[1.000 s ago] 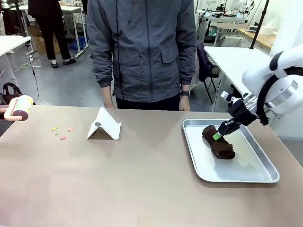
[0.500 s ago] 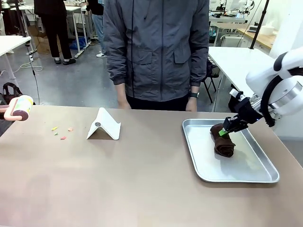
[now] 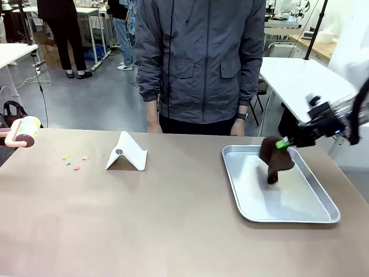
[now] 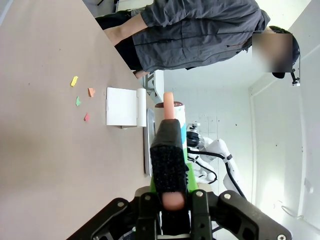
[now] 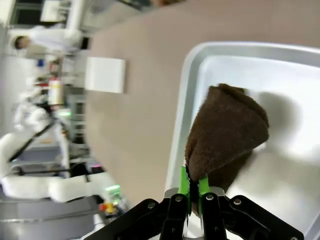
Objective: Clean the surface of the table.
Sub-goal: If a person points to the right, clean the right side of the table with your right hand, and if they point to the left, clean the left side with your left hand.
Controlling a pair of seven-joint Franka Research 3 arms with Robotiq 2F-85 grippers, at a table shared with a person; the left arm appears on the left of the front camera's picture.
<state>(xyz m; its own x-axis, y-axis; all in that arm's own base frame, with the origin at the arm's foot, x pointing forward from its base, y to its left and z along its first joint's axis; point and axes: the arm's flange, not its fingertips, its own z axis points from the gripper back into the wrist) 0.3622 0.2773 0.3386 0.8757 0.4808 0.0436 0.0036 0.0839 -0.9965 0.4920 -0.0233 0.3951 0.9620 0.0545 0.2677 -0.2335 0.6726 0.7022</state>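
**A:** What is the right gripper doing?

**B:** The right gripper (image 3: 282, 143) is clamped on the upper edge of a dark brown cloth (image 3: 275, 161). The cloth hangs bunched over a shiny silver tray (image 3: 300, 214). The tray sits on the right side of the wide brown bench (image 3: 173, 225). I cannot tell whether the cloth's lower end touches the tray floor.

**A:** And the left gripper?

**B:** In its wrist view, the left gripper (image 4: 172, 145) is closed on the pink handle of a lint roller (image 4: 169, 100). The near finger hides most of the roller. In the front view, the roller's head pokes in at the left edge, with the rest cut off.

**A:** What else is on the bench?

**B:** A white folded card (image 3: 127, 153) stands left of centre. Beside it lie small coloured paper scraps (image 3: 76, 161), too tiny to make out clearly. A person (image 3: 196, 57) in a grey jacket stands at the far side, with both hands at the bench edge
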